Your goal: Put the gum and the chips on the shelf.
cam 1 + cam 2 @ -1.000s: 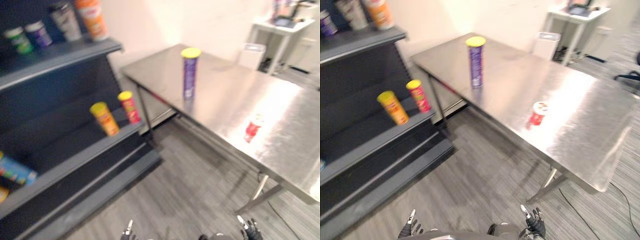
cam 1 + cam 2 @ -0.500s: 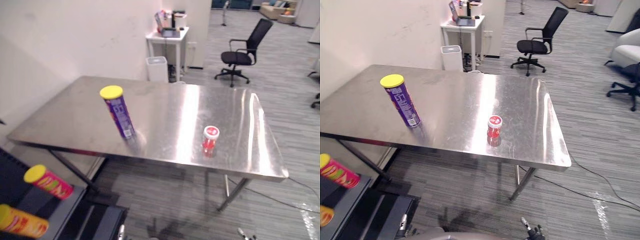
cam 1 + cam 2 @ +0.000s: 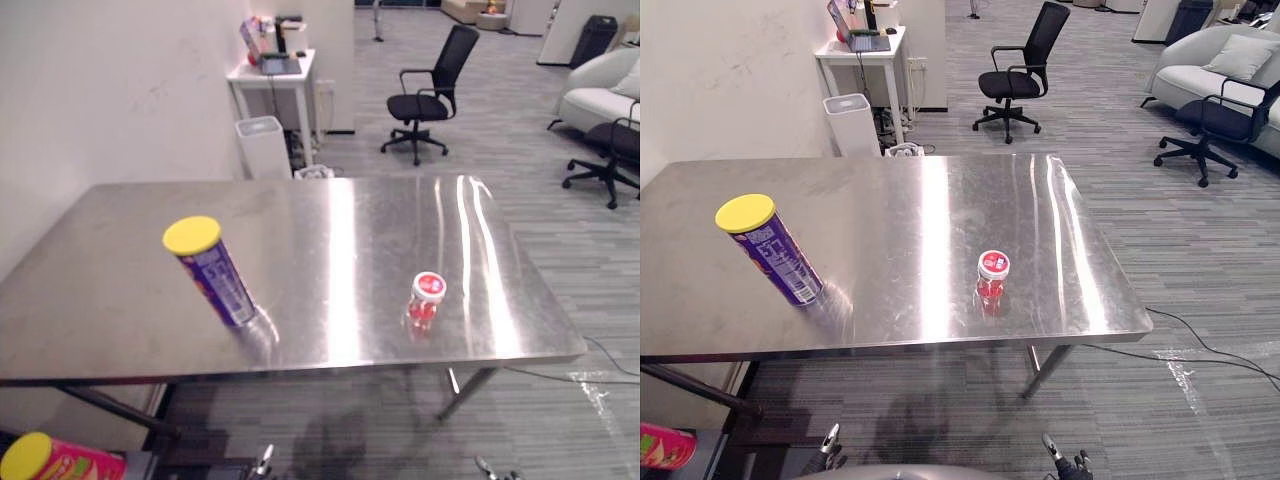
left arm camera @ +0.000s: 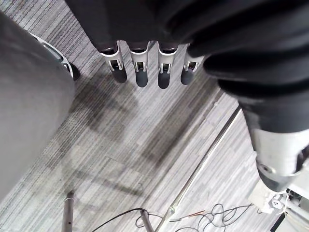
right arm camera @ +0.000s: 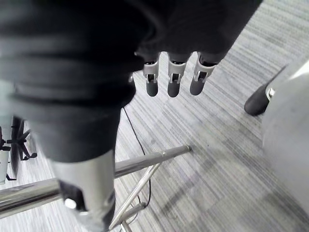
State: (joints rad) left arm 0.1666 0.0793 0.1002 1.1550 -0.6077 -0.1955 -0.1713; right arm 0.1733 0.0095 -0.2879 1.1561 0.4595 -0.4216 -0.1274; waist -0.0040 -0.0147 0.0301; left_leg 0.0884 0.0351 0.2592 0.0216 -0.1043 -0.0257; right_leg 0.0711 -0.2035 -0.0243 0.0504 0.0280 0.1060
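A purple chips can [image 3: 213, 272] with a yellow lid stands on the steel table [image 3: 330, 210], towards its left. A small red gum jar [image 3: 425, 299] with a white lid stands near the table's front right. My left hand [image 4: 137, 67] hangs low over the floor in front of the table, fingers straight and empty. My right hand [image 5: 174, 77] hangs the same way, open and empty. Both fingertips [image 3: 827, 445] peek in at the lower edge of the eye views. A corner of the dark shelf [image 3: 710, 465] shows at the lower left.
A pink can with a yellow lid [image 3: 50, 462] stands on the shelf corner. Behind the table stand a white bin [image 3: 262, 145], a white side table [image 3: 268, 75] and a black office chair [image 3: 430, 95]. A sofa and another chair [image 3: 610, 120] are at the far right.
The camera has swung right, from the shelf to the table, so the whole picture has shifted. The can and the jar stand as before. Both hands stay low.
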